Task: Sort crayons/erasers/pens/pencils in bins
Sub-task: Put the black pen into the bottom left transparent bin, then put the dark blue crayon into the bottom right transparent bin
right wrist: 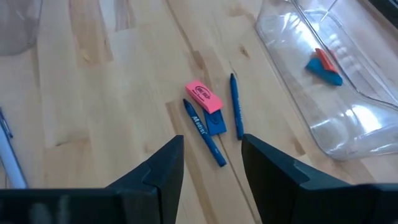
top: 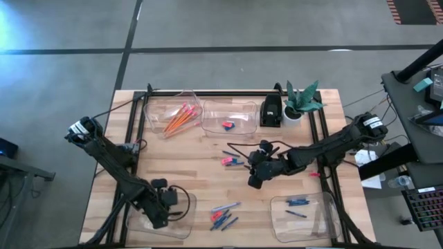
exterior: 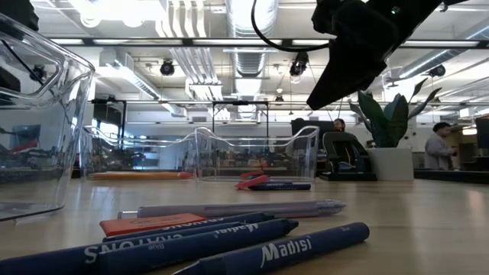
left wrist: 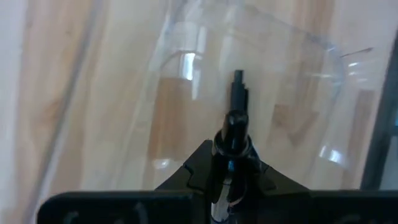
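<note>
Room: open workshop with ducts and lights overhead; two people sat at desks far behind the table.
Table: pale wooden table (top: 201, 180) with a black frame, a small black box (top: 270, 111) and a potted green plant (top: 302, 100) at its far edge.
Bins: four clear plastic tubs. Far-left bin (top: 166, 114) held the long orange pencils (top: 178, 118); the far bin beside it (top: 230, 116) held pink-red and blue erasers (top: 228, 125); near-right bin (top: 304, 214) held short blue crayons (top: 297, 202); near-left bin (top: 181, 214) sat under the left arm.
Left tool (left wrist: 238, 102): over the near-left bin, fingers pressed together on a slim black pen (left wrist: 237, 93), tip pointing down into the tub.
Right tool (right wrist: 211, 162): above mid-table, fingers spread, nothing between them.
Below right tool: pink eraser block (right wrist: 203, 96) touching a blue eraser (right wrist: 215, 123), with two blue crayons (right wrist: 204, 132) lying alongside.
Near edge: loose pile (top: 223, 216) of blue crayons, a red eraser and a grey pen between the two near bins.
</note>
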